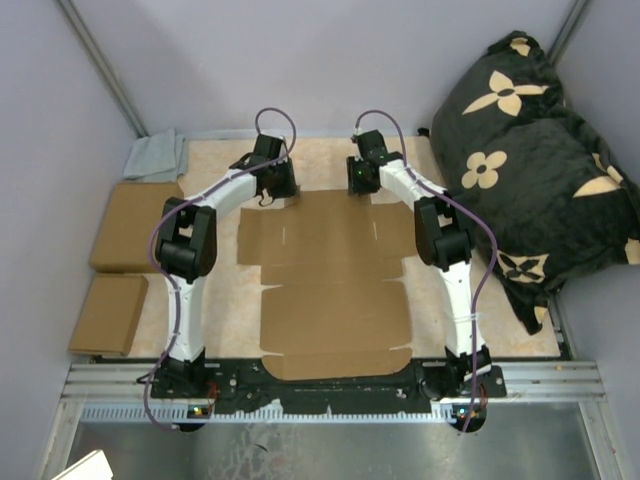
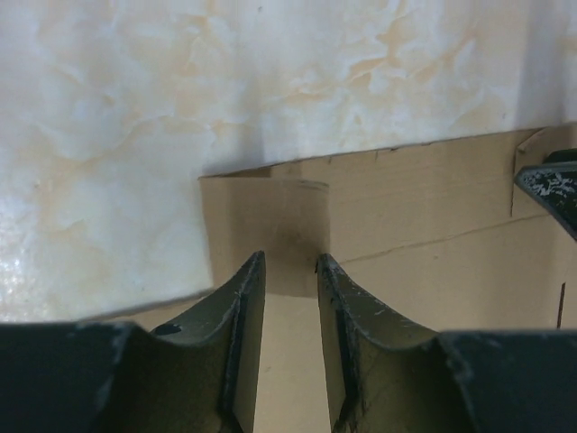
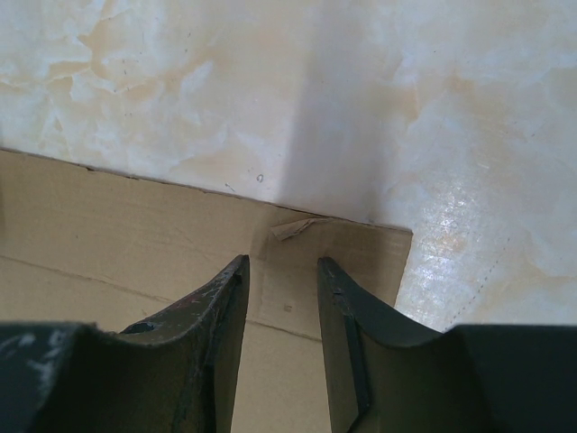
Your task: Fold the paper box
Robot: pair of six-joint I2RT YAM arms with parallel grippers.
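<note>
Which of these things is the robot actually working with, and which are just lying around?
In the job: the paper box, lying flat; left claw and right claw at its far edge.
Lying about: far ready-made box, near ready-made box, grey cloth, black flowered cushion.

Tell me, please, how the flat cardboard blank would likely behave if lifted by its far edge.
The cardboard blank lies flat and thin, so it is probably light and might slide on the glossy table if pushed. Its creases and slits suggest it would hinge and sag rather than lift as one stiff sheet.
</note>
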